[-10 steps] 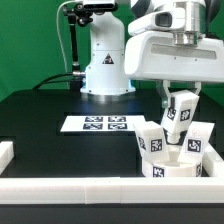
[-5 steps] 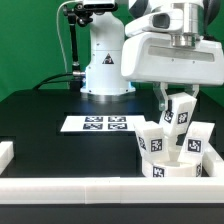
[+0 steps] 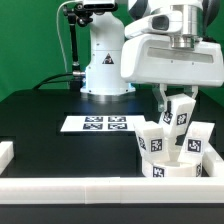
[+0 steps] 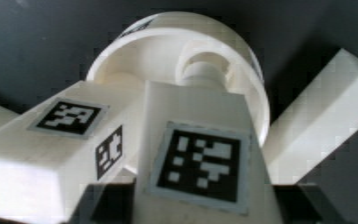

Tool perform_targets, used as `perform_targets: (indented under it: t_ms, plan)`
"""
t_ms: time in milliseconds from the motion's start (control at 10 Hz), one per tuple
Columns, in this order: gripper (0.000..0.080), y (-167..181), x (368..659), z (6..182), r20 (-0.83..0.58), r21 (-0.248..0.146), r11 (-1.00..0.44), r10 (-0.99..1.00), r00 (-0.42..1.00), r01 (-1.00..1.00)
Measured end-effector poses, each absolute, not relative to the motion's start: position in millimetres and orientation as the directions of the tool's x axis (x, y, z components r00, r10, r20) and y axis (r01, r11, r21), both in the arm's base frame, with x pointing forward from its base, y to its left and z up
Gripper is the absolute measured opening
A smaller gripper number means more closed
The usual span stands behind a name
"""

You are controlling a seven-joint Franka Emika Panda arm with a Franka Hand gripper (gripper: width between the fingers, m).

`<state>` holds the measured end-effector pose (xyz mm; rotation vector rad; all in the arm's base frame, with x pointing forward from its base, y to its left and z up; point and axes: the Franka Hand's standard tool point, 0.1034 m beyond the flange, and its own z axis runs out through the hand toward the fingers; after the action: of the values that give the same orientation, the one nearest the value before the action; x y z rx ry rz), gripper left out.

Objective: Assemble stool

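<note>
Legs [image 3: 150, 141] crowd the leg [image 3: 179, 116] in my gripper [image 3: 177, 104]. A rail [image 3: 90, 190] walls the table [image 3: 40, 120] edge. By the marker board [image 3: 105, 124] it's open.

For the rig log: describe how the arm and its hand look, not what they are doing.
The arm is glossy white with rounded, bulbous shells, and its base section carries a small dark logo. Black cables run up beside it on the exterior view's left. The hand has a broad, boxy white body with two slim grey fingers below it.
</note>
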<state>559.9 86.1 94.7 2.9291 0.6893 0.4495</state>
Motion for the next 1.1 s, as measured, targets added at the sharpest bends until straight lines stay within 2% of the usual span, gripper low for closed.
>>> perform_targets:
  t_ms: [1100]
  plan:
    - [0.0327, 86.1, 552.4, 78.7, 0.277, 0.172, -0.888, 0.459, 0.844, 0.426]
